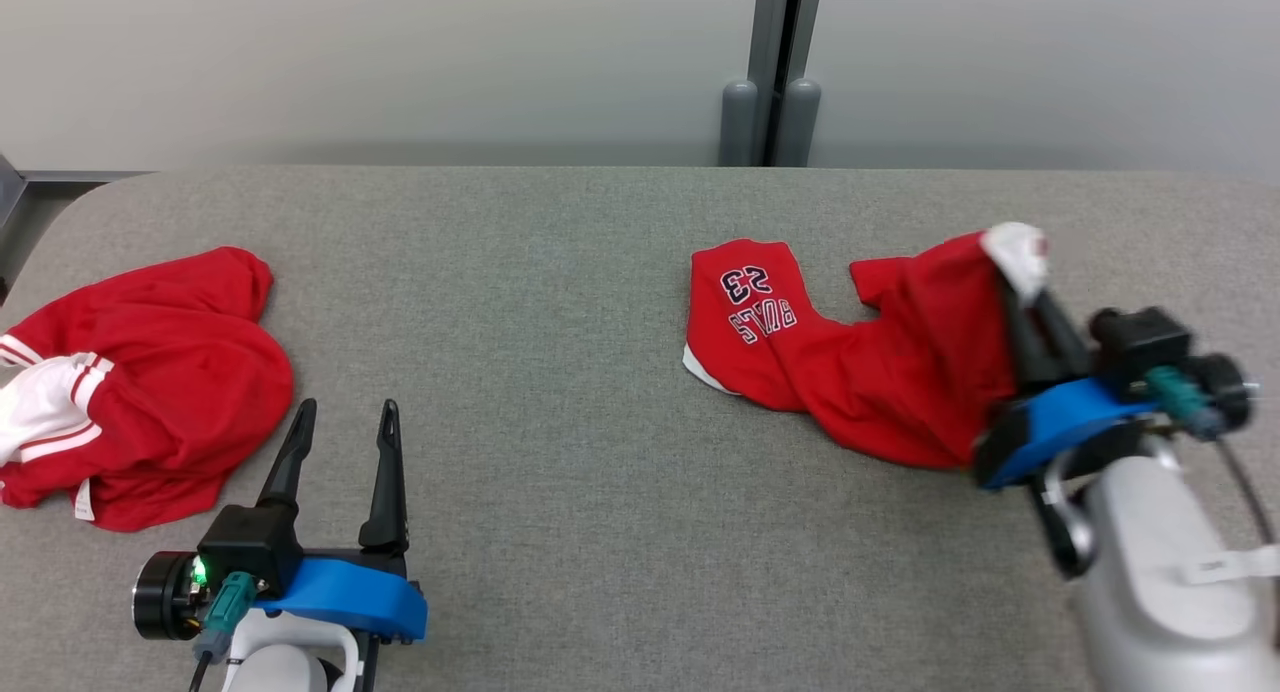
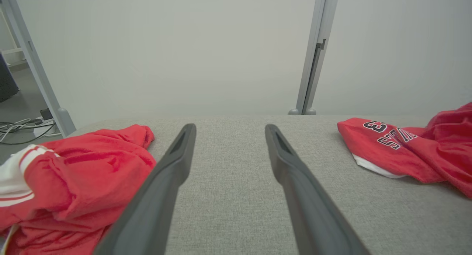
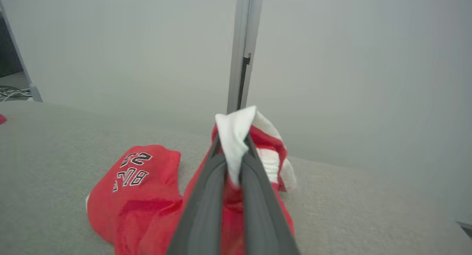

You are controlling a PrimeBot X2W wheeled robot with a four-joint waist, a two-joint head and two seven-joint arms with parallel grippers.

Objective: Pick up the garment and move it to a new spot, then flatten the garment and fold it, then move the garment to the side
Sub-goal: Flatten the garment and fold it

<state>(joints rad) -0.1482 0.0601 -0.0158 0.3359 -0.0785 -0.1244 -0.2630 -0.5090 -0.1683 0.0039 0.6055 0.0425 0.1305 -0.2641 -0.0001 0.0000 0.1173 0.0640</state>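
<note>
A red garment (image 1: 880, 362) with dark lettering and the number 23 lies crumpled at the right of the grey table (image 1: 560, 272). One end of it rises off the cloth surface, pinched by its white waistband (image 3: 232, 137) between the fingers of my right gripper (image 1: 1022, 272), which is shut on it. The same garment (image 3: 136, 196) trails down from the fingers in the right wrist view, and its printed leg (image 2: 383, 144) shows at the right of the left wrist view. My left gripper (image 1: 345, 417) stands open near the front left, holding nothing.
A second red garment (image 1: 140, 372) with white striped trim lies bunched at the table's left, just left of my left gripper; it shows again (image 2: 73, 174) in the left wrist view. A grey post (image 1: 770, 72) stands behind the table's back edge.
</note>
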